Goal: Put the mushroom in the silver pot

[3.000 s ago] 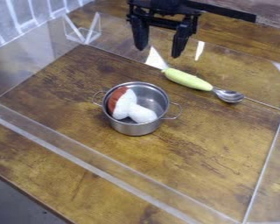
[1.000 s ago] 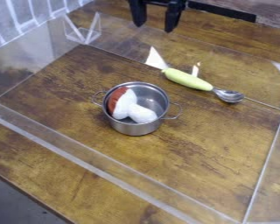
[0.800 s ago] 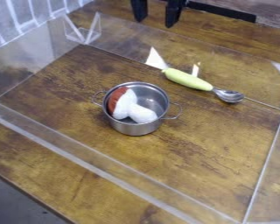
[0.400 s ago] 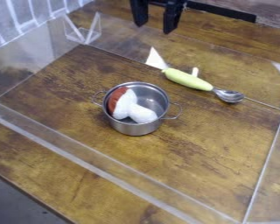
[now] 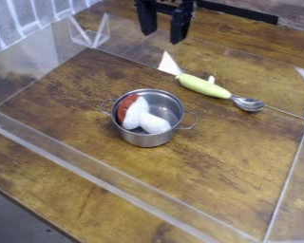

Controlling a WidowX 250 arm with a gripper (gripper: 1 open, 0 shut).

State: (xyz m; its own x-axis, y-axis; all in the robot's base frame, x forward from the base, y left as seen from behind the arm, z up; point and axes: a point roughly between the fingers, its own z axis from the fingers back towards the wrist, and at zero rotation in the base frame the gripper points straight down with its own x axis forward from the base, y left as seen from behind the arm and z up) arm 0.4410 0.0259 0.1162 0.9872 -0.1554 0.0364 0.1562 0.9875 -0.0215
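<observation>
The mushroom [image 5: 143,114] lies inside the silver pot [image 5: 149,136], its red cap toward the left wall and its white stem filling the middle. The pot stands on the wooden table, a little left of centre. My gripper [image 5: 160,30] hangs at the top edge of the view, well above and behind the pot. Its two dark fingers [image 5: 145,23] stand apart with nothing between them, so it is open.
A spoon with a yellow-green handle [image 5: 204,86] and metal bowl [image 5: 250,104] lies right of the pot. A white scrap [image 5: 169,64] lies near the handle's end. Clear plastic walls [image 5: 66,159] fence the table.
The gripper has come slightly lower into view and its fingers have turned a little about their own axis. The pot, mushroom and spoon have not moved.
</observation>
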